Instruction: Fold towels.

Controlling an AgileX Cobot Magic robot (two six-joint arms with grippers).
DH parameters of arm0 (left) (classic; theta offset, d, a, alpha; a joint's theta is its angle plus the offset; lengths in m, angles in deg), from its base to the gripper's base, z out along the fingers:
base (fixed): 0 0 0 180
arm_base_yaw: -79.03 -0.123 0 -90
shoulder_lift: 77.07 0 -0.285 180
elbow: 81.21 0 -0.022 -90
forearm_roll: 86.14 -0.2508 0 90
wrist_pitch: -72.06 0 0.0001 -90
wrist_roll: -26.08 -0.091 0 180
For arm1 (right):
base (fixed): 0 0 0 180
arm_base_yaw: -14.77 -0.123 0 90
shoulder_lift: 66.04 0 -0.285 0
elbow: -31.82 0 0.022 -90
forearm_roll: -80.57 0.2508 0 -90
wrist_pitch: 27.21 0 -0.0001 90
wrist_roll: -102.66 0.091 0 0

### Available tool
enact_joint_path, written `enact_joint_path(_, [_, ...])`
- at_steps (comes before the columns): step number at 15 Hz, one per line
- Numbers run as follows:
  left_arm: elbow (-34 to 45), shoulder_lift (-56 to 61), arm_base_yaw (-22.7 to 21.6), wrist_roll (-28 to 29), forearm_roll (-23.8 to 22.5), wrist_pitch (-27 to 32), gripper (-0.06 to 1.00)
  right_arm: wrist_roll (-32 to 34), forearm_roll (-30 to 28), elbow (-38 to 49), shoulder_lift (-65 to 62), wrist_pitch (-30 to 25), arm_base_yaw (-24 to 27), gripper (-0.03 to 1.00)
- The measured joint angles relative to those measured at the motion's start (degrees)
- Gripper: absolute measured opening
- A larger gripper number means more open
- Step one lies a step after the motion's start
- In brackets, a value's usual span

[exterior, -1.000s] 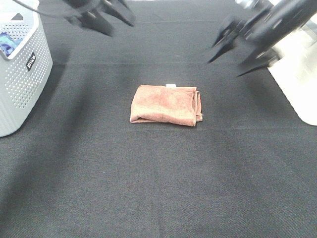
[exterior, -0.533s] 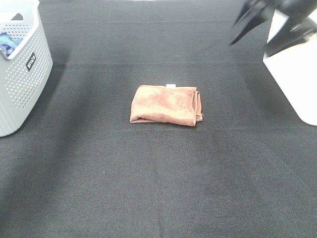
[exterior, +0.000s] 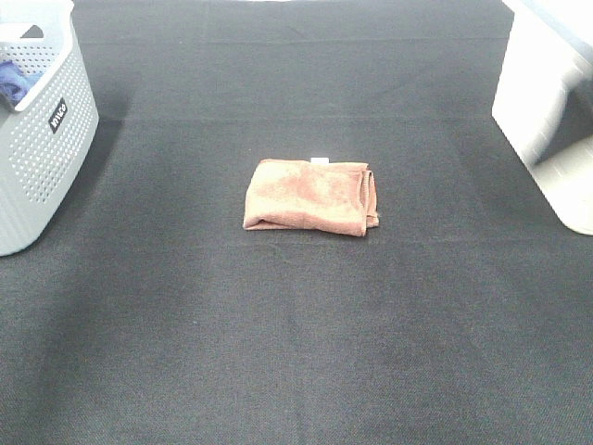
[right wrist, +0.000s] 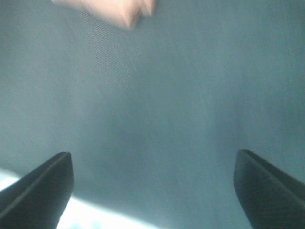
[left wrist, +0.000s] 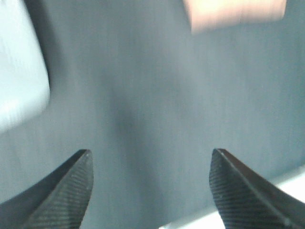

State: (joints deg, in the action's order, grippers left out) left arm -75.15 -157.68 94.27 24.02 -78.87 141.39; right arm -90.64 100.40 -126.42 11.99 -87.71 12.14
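Note:
The reddish-brown towel [exterior: 310, 196] lies folded into a small rectangle in the middle of the black table, its white tag at the far edge. Only the tip of my right gripper shows in the exterior high view. In the left wrist view my left gripper [left wrist: 150, 183] is open and empty, high over bare cloth, with the towel [left wrist: 236, 13] blurred at the frame's edge. In the right wrist view my right gripper [right wrist: 155, 183] is open and empty, with a corner of the towel [right wrist: 112, 9] far from the fingers.
A grey perforated basket [exterior: 42, 139] holding a blue cloth [exterior: 14, 82] stands at the left edge. A white bin [exterior: 547, 120] stands at the right edge. The black table cover [exterior: 296, 334] spreads around the towel.
Both arms have pulled back away from the towel, and the left one has left the exterior high view. The towel has not moved.

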Motion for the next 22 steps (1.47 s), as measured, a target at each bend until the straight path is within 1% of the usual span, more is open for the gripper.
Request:
enact_joint_path(2, [10.7,8.6,0.0,0.1,-0.1,-1.4,0.66,1.0,-2.7,8.0,-6.4,0.1,0.0,0.86])
enact_joint_path(3, [10.7,8.6,0.0,0.1,-0.1,-1.4,0.66,1.0,-2.7,8.0,-6.4,0.1,0.0,0.86])
enact_joint_path(5, [21.0,18.0,0.0,0.2,-0.2,-3.2,0.66,2.7,-6.3,15.2,-13.4,0.1,0.0,0.86])
enact_joint_path(6, [27.6,24.9,0.0,0.2,-0.2,-4.5,0.66,3.0,-8.3,19.4,-19.1,0.1,0.0,0.86])
enact_joint_path(9, [37.5,38.6,0.0,-1.7,-0.3,-4.8,0.66,3.0,-9.0,23.5,-31.5,-0.4,0.0,0.86])
enact_joint_path(11, [40.4,45.8,0.0,-4.0,-0.3,-4.8,0.66,3.0,-10.5,25.7,-38.8,-0.7,0.0,0.86])
enact_joint_path(13, [41.4,50.9,0.0,-7.0,-0.3,-7.7,0.66,2.6,-11.0,26.1,-46.0,-0.7,0.0,0.86])
enact_joint_path(15, [42.4,51.6,0.0,-8.8,-0.2,-8.4,0.66,1.7,-10.8,26.2,-50.1,-0.7,0.0,0.86])
enact_joint_path(17, [42.4,51.7,0.0,-9.2,0.2,-8.7,0.66,0.1,-9.7,26.2,-52.9,-0.8,0.0,0.86])
enact_joint_path(22, [42.4,51.9,0.0,-11.1,1.3,-8.7,0.66,-0.4,-9.5,26.2,-53.7,-0.8,0.0,0.86])
